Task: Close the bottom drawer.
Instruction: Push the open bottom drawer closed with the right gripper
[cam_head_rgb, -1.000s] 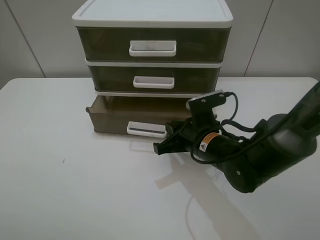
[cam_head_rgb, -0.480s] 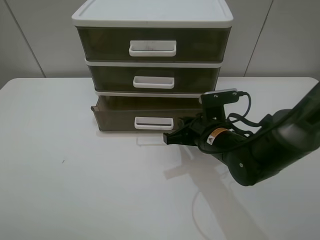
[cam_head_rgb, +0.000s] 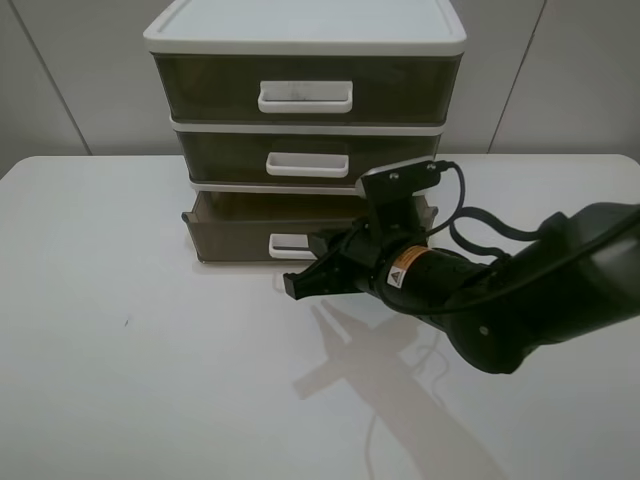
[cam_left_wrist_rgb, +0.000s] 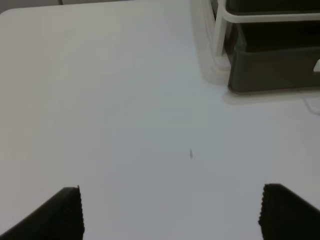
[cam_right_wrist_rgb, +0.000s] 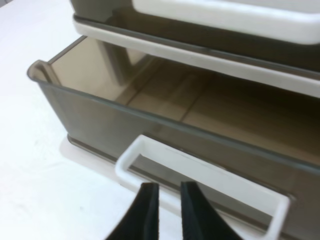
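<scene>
While the bottom drawer (cam_head_rgb: 235, 235) is sitting partly pulled out of the cabinet (cam_head_rgb: 300, 25), its front jutting past the two drawers above, the right gripper (cam_head_rgb: 300, 284) is hovering low over the table (cam_head_rgb: 120, 350), just in front of the handle (cam_head_rgb: 288, 245). Its fingers are lying almost together with only a thin slit between them, gripping nothing. That is probably deliberate, since a narrow blunt tip is suiting a push better than a grasp. The arm is pointing toward the drawer front at handle height, so the push would be running straight along the slide. Whether the tips are grazing the handle, I cannot tell; they look slightly apart from it.

The left gripper (cam_left_wrist_rgb: 172, 205) is waiting well aside with its fingers spread wide, and only a corner of the drawer (cam_left_wrist_rgb: 265, 70) is showing in its view. It seems unneeded for this step.

In the right wrist view the drawer (cam_right_wrist_rgb: 100, 120) is showing thin, glossy, smoky-brown walls that let light through, and a rounded lip at the corner. The handle (cam_right_wrist_rgb: 200, 175) is forming a smooth white rectangular loop. The black fingers (cam_right_wrist_rgb: 147, 200) are tapering to slim tips, with ridged edges in the left wrist view. The table is looking smooth and matte white, so an off-centre shove could be skidding the whole light cabinet.
</scene>
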